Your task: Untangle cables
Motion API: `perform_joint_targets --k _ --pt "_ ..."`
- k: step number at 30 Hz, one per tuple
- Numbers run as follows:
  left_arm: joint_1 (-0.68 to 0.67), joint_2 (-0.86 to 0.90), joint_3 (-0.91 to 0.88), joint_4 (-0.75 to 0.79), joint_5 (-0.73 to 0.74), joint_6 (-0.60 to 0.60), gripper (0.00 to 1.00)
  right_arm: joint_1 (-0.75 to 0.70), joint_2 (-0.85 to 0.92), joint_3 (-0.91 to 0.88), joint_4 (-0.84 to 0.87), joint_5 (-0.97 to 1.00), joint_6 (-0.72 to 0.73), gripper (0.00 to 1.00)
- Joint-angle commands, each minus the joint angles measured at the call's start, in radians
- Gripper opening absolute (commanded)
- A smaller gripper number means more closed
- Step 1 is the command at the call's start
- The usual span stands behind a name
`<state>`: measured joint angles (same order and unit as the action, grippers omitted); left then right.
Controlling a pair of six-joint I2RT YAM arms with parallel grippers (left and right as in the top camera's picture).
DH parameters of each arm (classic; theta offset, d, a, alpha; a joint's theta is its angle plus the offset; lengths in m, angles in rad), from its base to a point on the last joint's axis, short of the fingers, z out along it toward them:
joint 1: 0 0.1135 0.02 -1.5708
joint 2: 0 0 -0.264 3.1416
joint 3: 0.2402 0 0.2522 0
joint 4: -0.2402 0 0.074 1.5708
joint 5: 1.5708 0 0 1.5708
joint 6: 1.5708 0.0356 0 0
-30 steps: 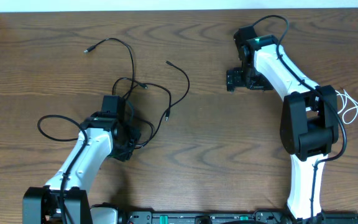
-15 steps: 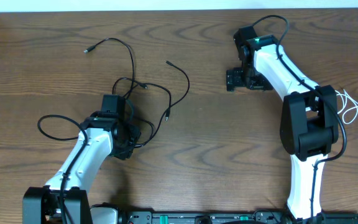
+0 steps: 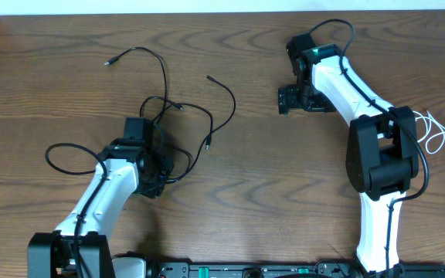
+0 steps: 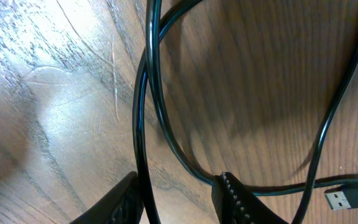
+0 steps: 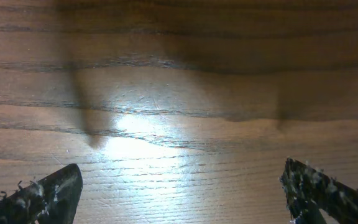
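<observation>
A loose tangle of thin black cables [image 3: 207,116] lies left of centre on the wooden table, with plug ends at the far left [image 3: 108,62] and the middle [image 3: 209,77]. My left gripper [image 3: 163,171] is low over the tangle's near side. In the left wrist view, my left gripper [image 4: 179,202] is partly open. One black cable [image 4: 140,112] runs between its fingers along the left finger, and a USB plug [image 4: 347,198] lies to the right. My right gripper [image 3: 288,100] [image 5: 182,193] stands wide open over bare wood. A thin white cable [image 3: 435,133] lies at the right edge.
A black cable loop [image 3: 68,150] lies left of my left arm. The right arm's elbow [image 3: 381,154] stands beside the white cable. The table's far edge [image 3: 207,12] meets a white wall.
My right gripper has shifted slightly to the left. My left gripper and the cables have hardly moved.
</observation>
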<state>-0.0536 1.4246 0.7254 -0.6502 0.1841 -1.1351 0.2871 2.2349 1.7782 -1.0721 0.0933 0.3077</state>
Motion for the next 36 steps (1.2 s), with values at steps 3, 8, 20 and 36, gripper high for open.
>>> perform_joint_targets --k 3,8,20,36 --pt "0.011 -0.011 0.016 -0.007 0.018 0.023 0.4 0.003 0.008 0.006 0.003 0.001 0.018 0.99" --pt "0.022 -0.013 0.018 -0.008 0.018 0.023 0.41 0.003 0.008 0.006 0.003 0.001 0.018 0.99" --pt "0.031 -0.016 0.018 -0.02 0.017 0.023 0.41 0.003 0.008 0.006 0.003 0.001 0.018 0.99" --pt "0.031 -0.021 0.018 -0.021 0.013 0.042 0.09 0.005 0.008 0.006 0.006 0.002 0.018 0.99"
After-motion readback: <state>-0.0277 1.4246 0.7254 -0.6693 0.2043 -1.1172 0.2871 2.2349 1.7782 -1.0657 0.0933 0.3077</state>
